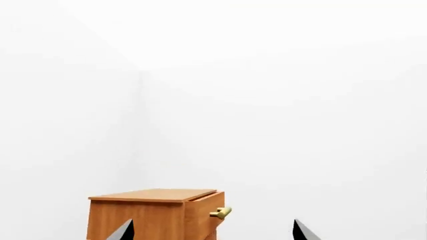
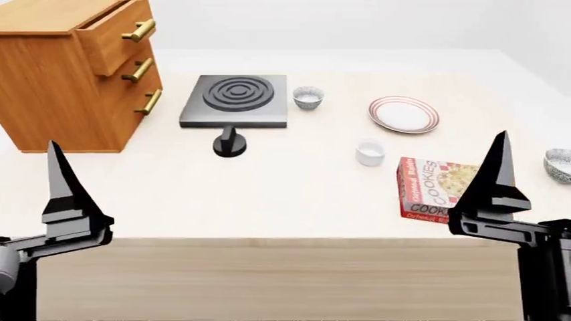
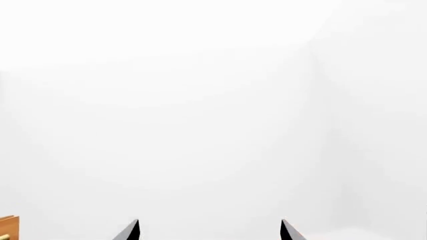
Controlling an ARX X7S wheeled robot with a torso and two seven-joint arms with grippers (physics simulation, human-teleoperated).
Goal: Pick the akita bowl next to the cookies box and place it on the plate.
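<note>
The akita bowl [image 2: 559,165], grey-blue patterned, sits at the table's right edge just right of the cookies box [image 2: 434,189] and is partly cut off by the head view's border. A lookalike bowl [image 2: 308,97] stands beside the stove block. The red-ringed plate [image 2: 403,114] lies at the back right. My left gripper [image 2: 61,184] and right gripper [image 2: 499,167] are raised near the table's front edge and point upward. Both are open and empty, as the left wrist view [image 1: 213,232] and right wrist view [image 3: 209,231] show. Each wrist camera faces white walls.
A wooden drawer cabinet [image 2: 76,73] with brass handles stands at the back left, also seen in the left wrist view [image 1: 157,215]. A dark stove block [image 2: 237,100] with a knob [image 2: 229,144] sits mid-table. A plain white cup [image 2: 370,152] stands between plate and box.
</note>
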